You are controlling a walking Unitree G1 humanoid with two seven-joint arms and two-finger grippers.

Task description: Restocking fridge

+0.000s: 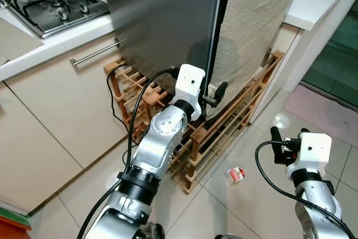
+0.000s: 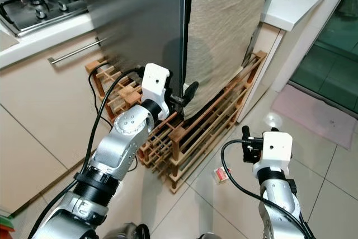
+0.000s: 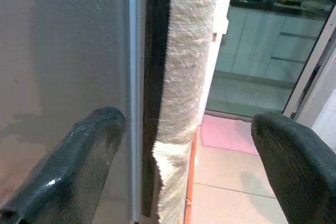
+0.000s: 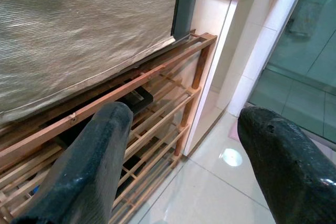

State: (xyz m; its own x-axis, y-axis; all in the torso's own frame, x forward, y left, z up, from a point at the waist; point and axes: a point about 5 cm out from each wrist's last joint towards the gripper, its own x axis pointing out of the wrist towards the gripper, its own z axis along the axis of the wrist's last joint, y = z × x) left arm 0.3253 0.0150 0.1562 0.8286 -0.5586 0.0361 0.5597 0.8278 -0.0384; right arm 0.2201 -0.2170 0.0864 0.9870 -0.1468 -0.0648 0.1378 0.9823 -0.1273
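The fridge (image 1: 168,20), grey steel, stands on a wooden slatted rack (image 1: 235,118) on the tiled floor (image 1: 246,205), w/ a beige cloth (image 1: 251,20) draped over its side next to the door edge.

L gripper (image 1: 215,96) is raised to the fridge's lower front corner, right at the dark seam between door and cloth-covered side. Its jaws are apart, nothing between them. In the L wrist view one finger (image 3: 73,166) sits in front of the steel door and the other off toward the room, w/ the seam and the cloth edge in the gap. Can't tell if either finger touches the door.

R gripper (image 1: 275,146) is held lower, above the floor to the right of the rack, well apart from the fridge. Jaws spread, holding nothing. R wrist view looks btwn its fingers (image 4: 84,171) at the rack's slats and the cloth hanging above them.

A small red-and-white packet (image 1: 235,174) lies on the floor just beside the rack's front corner, btwn the two arms.

To the robot's left: a tabletop (image 1: 50,40) w/ a gas hob (image 1: 53,4), cream cabinet drawers below w/ a bar handle (image 1: 95,53). A black cable (image 1: 120,110) runs down by the rack. A pink mat (image 1: 324,110) lies on the floor off to the right.
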